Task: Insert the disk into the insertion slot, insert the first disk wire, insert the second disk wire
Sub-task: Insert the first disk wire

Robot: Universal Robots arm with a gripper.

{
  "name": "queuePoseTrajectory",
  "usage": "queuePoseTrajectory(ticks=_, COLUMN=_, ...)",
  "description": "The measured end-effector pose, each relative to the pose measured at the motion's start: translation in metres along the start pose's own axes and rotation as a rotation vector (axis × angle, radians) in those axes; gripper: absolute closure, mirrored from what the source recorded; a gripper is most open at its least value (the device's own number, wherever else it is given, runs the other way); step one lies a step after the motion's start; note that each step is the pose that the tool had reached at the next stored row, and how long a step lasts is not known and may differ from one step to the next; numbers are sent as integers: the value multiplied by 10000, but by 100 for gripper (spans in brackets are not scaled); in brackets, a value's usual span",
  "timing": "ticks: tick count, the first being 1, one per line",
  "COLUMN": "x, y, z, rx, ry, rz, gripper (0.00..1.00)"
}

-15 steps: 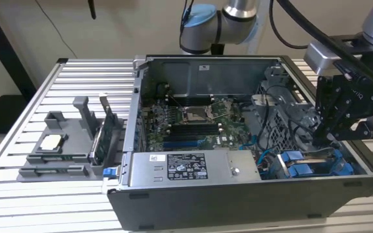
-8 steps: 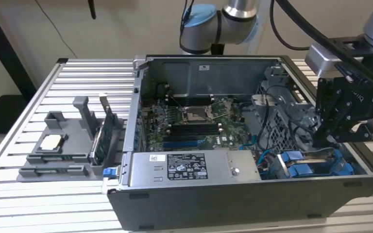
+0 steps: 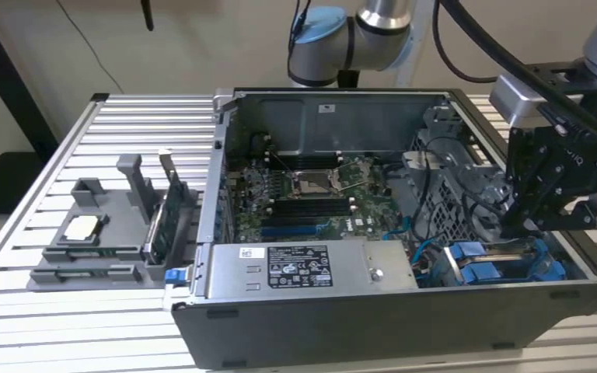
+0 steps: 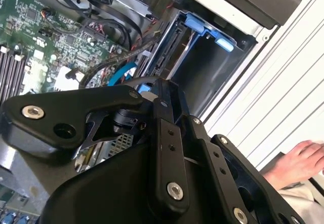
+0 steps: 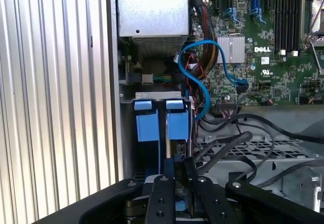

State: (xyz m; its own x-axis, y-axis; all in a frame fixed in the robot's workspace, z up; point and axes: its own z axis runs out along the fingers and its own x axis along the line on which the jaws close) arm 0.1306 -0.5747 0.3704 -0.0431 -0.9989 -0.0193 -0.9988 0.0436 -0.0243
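In the open computer case, the insertion slot (image 3: 556,270) sits at the front corner on the exterior view's right. The disk (image 5: 177,125) stands edge-on in it, its blue carrier tabs showing, and its dark connector side (image 4: 171,51) faces the motherboard. Beside it a bay wall of the slot (image 4: 210,79) is bare and dark, with a blue rail above. My black gripper (image 3: 508,230) hangs just above the disk. In both wrist views its tips (image 5: 177,162) are close together on the end of a black disk wire (image 5: 223,145), next to the disk's connectors (image 4: 152,84).
A grey labelled power-supply box (image 3: 304,266) lies beside the slot. A blue cable (image 5: 202,79) and black cable bundles (image 4: 121,26) loop over the motherboard (image 3: 314,194). A grey fixture with parts (image 3: 102,237) stands on the slatted table (image 3: 71,326). A person's hand (image 4: 298,163) rests beside the case.
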Motion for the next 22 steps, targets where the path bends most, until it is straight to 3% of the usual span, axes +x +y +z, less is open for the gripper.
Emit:
queuePoseTrajectory(ticks=6, x=9, y=-26, z=42, rx=-36, ry=4, rz=37, gripper=81)
queuePoseTrajectory(ticks=17, x=-43, y=-193, z=177, rx=-45, ry=-18, rz=72, gripper=81)
queuePoseTrajectory(ticks=22, x=-47, y=-210, z=187, rx=-44, ry=-12, rz=74, gripper=81)
